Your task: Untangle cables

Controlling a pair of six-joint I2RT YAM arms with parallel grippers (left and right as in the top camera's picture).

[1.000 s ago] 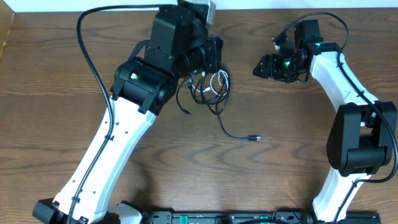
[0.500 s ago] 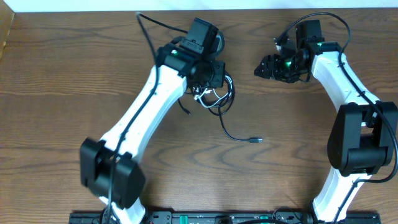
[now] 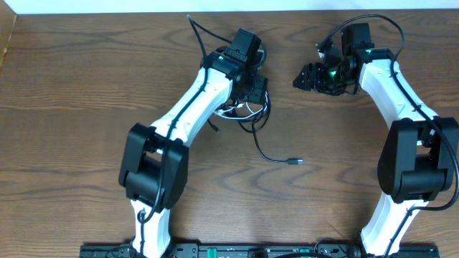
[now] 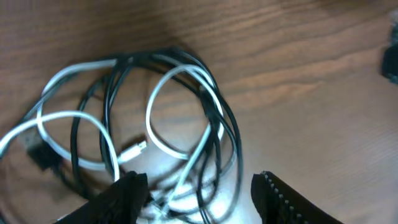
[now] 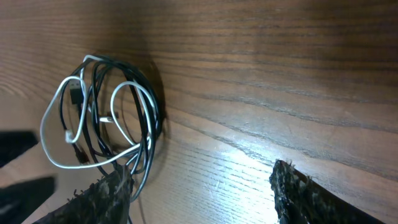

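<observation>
The cables (image 4: 149, 115), light, limp cords looped together, look best taken by the black one's free plug (image 3: 292, 160); left gripper (image 4: 202, 199) and right gripper (image 5: 202, 196) both gape, holding nothing.

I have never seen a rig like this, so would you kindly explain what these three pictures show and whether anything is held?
Two white-and-black robot arms stand at a brown wooden table. One picture looks down from above; the other two come from cameras on each wrist, with that arm's own fingers at the bottom edge. A thin black cord and a thin white cord lie tangled in loops on the wood. The left gripper hovers open directly over the tangle; the right gripper is open off to the side. Neither appears to hold anything.
</observation>
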